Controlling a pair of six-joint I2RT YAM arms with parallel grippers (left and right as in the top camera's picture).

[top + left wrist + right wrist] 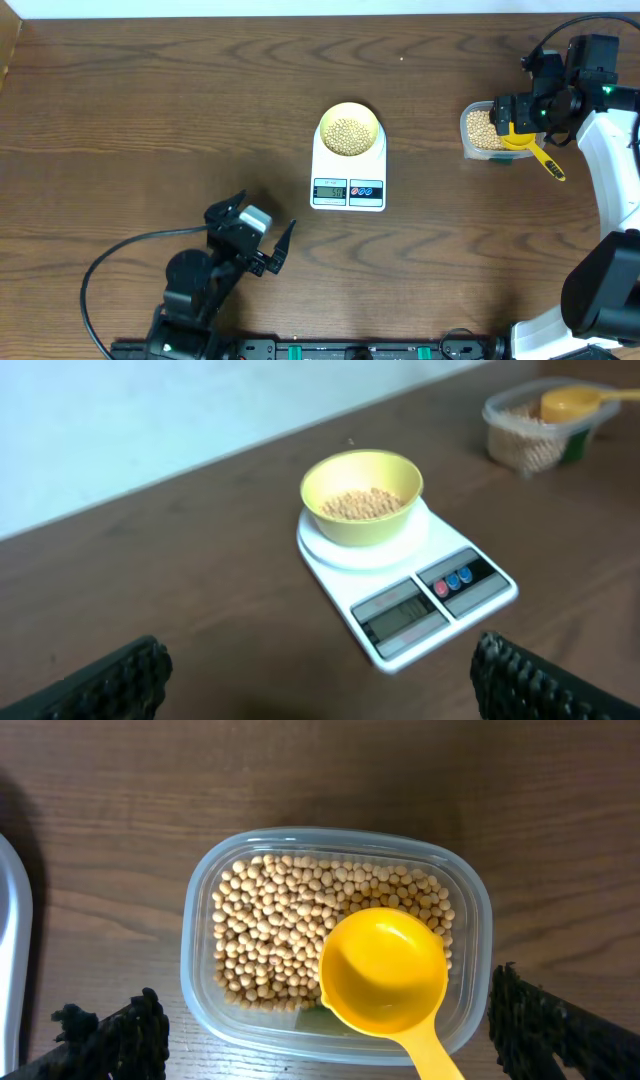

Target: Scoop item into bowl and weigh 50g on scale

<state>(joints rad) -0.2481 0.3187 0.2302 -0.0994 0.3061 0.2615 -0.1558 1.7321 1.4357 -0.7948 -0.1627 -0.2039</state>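
Right gripper [330, 1032] hovers over tub [330, 833] at far right, jaws spread wide, grasping nothing. Scoop [383, 970] lies loose in the tub on the beans [280, 930], its cup empty, handle poking out toward the near side. Bowl [360, 532] sits on scale [335, 560] at centre, with a shallow layer of beans inside. Left gripper [268, 212] is near left, released, empty. Display reads about 50.

Likely step: top up or finish. To do it well, grip the handle squarely and take a small load. Tip slowly over the bowl's middle, don't press on the scale, and watch for stray beans.
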